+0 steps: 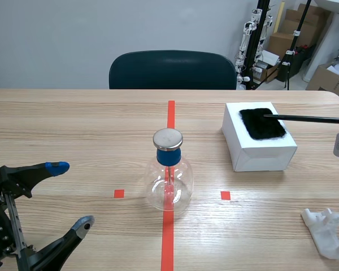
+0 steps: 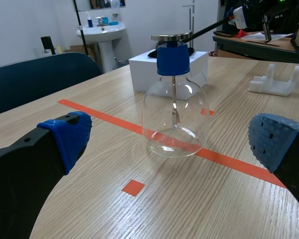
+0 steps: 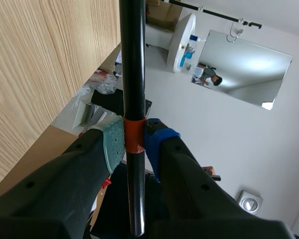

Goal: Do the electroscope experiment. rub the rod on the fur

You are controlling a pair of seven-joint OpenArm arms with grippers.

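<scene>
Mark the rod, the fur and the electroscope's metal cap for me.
rod [image 1: 308, 118], scene view, middle of its shaft.
fur [image 1: 262, 125], scene view, centre of the black patch.
metal cap [image 1: 168, 139], scene view, top of the disc.

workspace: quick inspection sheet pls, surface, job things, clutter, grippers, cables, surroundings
surface: wooden table with an orange-red tape line and squares.
job's things: electroscope upright on the tape line. Fur lies on top of a white box. The rod has its tip over the fur; contact cannot be told.
clutter: white plastic stand near the right edge.
grippers: left gripper open, holding nothing, short of the electroscope. Right gripper shut on the rod.
cables: nothing seen.
surroundings: chair across the table, cardboard boxes, a sink.
</scene>
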